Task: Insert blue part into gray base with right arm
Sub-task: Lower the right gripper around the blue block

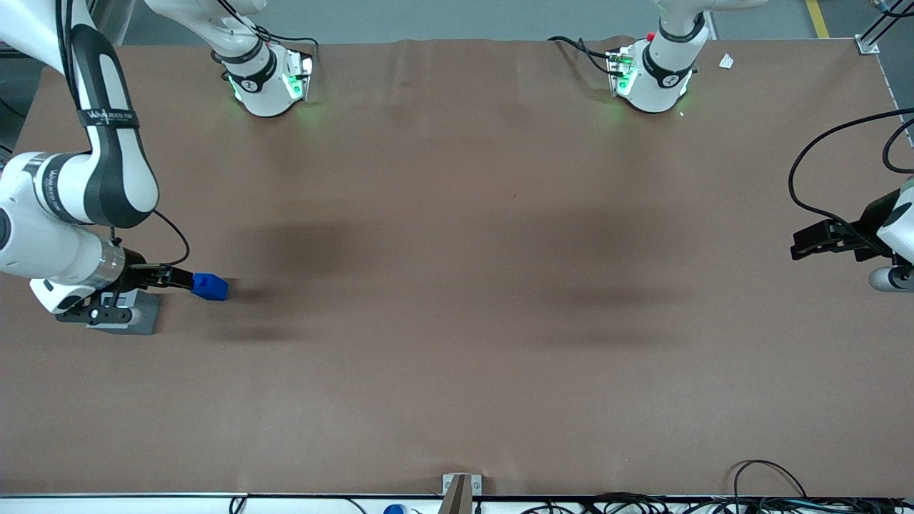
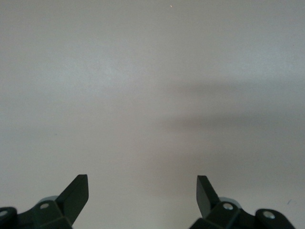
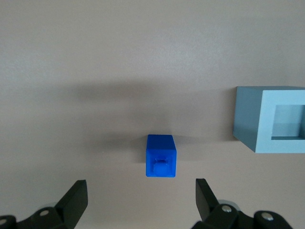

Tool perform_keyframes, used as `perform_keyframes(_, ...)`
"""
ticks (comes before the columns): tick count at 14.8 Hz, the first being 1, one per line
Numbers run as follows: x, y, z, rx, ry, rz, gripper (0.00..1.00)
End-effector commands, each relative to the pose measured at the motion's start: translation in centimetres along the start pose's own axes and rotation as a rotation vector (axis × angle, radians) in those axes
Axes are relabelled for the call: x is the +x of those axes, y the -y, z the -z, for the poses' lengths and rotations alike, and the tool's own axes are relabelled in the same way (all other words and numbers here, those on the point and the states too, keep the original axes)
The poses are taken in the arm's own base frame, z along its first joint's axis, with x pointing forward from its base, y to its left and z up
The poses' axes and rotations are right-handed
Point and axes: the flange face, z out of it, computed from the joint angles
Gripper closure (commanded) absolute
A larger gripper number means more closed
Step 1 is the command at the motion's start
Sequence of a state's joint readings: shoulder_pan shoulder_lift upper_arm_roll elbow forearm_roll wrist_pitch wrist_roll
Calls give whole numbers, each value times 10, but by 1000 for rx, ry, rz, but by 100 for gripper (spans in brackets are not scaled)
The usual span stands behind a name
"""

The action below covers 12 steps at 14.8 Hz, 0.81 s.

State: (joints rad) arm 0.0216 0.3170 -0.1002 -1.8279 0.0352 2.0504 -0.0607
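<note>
The blue part [image 1: 211,286] [image 3: 160,156] lies on the brown table toward the working arm's end, its stepped end facing the wrist camera. My right arm's gripper [image 1: 180,278] [image 3: 141,187] hovers above the table, open, its two fingers spread wider than the blue part and holding nothing. The part sits just ahead of the fingertips, not between them. The gray base [image 1: 139,321] [image 3: 269,119] stands beside the blue part, a little nearer to the front camera. Its square recess faces up, and the wrist partly hides it in the front view.
Two arm bases [image 1: 268,78] [image 1: 650,75] stand along the table edge farthest from the front camera. The parked arm's gripper [image 1: 821,243] hangs over its end of the table. A metal bracket [image 1: 460,489] and cables [image 1: 764,492] line the near edge.
</note>
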Motion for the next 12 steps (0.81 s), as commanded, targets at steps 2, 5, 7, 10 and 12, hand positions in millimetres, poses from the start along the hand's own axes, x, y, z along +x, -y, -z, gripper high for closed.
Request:
perform_keyframes(2,-2,-5,-18,-11,14,-7,0)
perform_keyframes(5,1,-6,-28,-11,17,-9,0)
perform_keyframes(7,-1,-13,-38,-9,21,-22,0)
perform_keyframes(10,-8,-18,-55,3,10,-41,0)
perform_keyframes(12,-11,-18,-65,2,5,-42,0)
